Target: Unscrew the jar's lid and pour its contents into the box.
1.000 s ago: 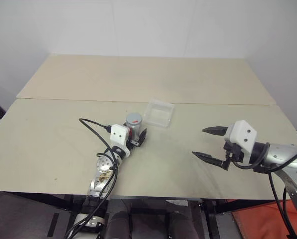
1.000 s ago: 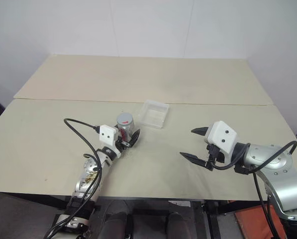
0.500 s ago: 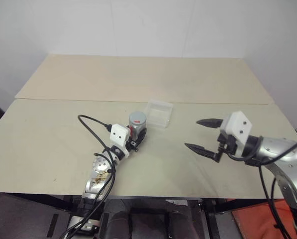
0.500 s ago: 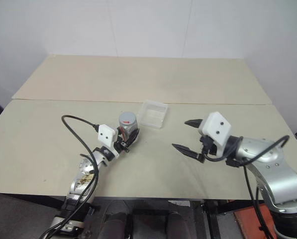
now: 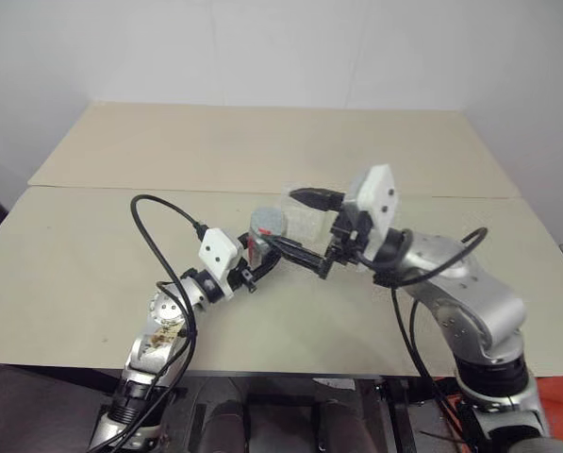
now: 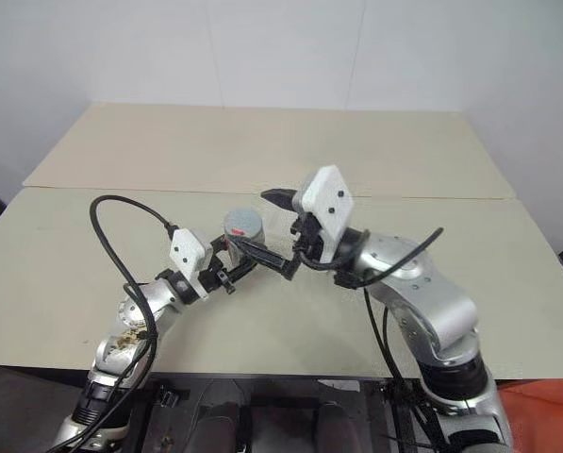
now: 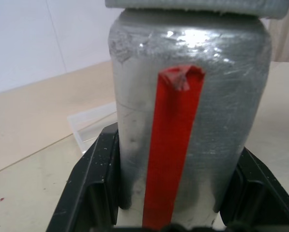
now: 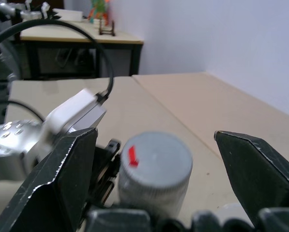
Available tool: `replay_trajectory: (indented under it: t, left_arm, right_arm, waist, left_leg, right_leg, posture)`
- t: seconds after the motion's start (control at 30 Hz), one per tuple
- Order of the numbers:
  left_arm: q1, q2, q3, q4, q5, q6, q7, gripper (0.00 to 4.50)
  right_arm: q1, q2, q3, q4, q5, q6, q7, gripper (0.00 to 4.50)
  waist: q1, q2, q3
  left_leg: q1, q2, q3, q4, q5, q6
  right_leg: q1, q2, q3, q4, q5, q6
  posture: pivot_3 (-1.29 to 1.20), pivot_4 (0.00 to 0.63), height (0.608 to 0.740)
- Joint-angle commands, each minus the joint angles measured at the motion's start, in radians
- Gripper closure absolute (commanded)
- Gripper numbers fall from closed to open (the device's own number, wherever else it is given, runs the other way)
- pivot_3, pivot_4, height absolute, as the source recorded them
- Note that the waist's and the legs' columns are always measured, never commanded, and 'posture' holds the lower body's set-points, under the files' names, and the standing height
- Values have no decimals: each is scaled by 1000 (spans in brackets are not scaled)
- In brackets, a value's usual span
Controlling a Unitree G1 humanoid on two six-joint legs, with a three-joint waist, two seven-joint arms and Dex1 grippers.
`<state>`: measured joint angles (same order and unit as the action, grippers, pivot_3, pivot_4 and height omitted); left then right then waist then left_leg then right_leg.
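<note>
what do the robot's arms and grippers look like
Both arms are silver-grey metal with black joints and loose black cables looping alongside. Each wrist carries a white boxy camera housing with small dark dots. The left gripper and the right gripper each have two black fingers, the right's long and tapering to points. The left arm's forearm shows brownish scuffs.

Scuffed silvery jar [image 7: 188, 96]; clear glossy plastic box [image 7: 88, 123]; matt wooden table [image 5: 102, 274].

grey jar [image 7: 188, 121], red strip on side, upright, lid [image 8: 155, 157] on; clear box [image 7: 88, 123] beyond it.
</note>
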<state>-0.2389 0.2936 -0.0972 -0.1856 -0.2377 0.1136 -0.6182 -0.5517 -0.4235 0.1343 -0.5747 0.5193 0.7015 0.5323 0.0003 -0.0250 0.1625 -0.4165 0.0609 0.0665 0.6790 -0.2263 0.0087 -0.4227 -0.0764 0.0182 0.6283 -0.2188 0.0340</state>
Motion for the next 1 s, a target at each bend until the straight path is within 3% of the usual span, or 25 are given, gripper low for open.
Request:
replay_trajectory:
  t: [0.03, 0.17, 0.57, 0.67, 0.77, 0.8, 1.0]
  left_arm:
    - [-23, -10, -10, -30, 9, -15, 11, 2326]
    - [-28, -19, -15, -19, 30, -32, 30, 2326]
    - [-15, -36, -17, -27, 34, -31, 34, 2326]
    - [-15, -39, -18, -27, 35, -33, 36, 2327]
    - [-17, -44, -17, -28, 31, -30, 39, 2327]
    - [-17, -45, -16, -28, 30, -29, 38, 2327]
    - [-8, -42, -24, -37, 8, -26, 6, 2327]
  right_arm:
    - [-36, 27, 30, 10, -43, -25, -24, 0]
    - [-49, 28, 85, 44, -110, -34, -20, 0]
    - [-51, 97, 57, 66, -100, -1, -36, 0]
    - [-48, 97, 56, 66, -94, 6, -34, 582]
    - [-42, 98, 55, 65, -93, 11, -35, 1600]
    - [-41, 98, 55, 65, -93, 11, -35, 1745]
    - [-37, 98, 56, 76, -100, -17, -20, 1747]
  waist:
    - [-2, 0, 0]
    - [-3, 0, 0]
    - [-5, 0, 0]
    - [-5, 0, 0]
    - [-6, 0, 0]
    - [-6, 0, 0]
    - [-10, 0, 0]
  left_leg:
    - [0, 0, 0, 0, 0, 0]
    - [0, 0, 0, 0, 0, 0]
    - [0, 0, 0, 0, 0, 0]
    - [0, 0, 0, 0, 0, 0]
    - [0, 0, 0, 0, 0, 0]
    - [0, 0, 0, 0, 0, 0]
    - [0, 0, 0, 0, 0, 0]
  right_leg:
    - [0, 0, 0, 0, 0, 0]
    - [0, 0, 0, 0, 0, 0]
    - [0, 0, 0, 0, 0, 0]
    - [0, 0, 0, 0, 0, 0]
    - [0, 0, 0, 0, 0, 0]
    - [0, 0, 0, 0, 0, 0]
    - [-1, 0, 0, 0, 0, 0]
  posture:
    - [0, 150, 740]
    - [0, 150, 740]
    - [0, 150, 740]
    - [0, 150, 740]
    - [0, 150, 740]
    - [0, 150, 740]
    - [0, 150, 740]
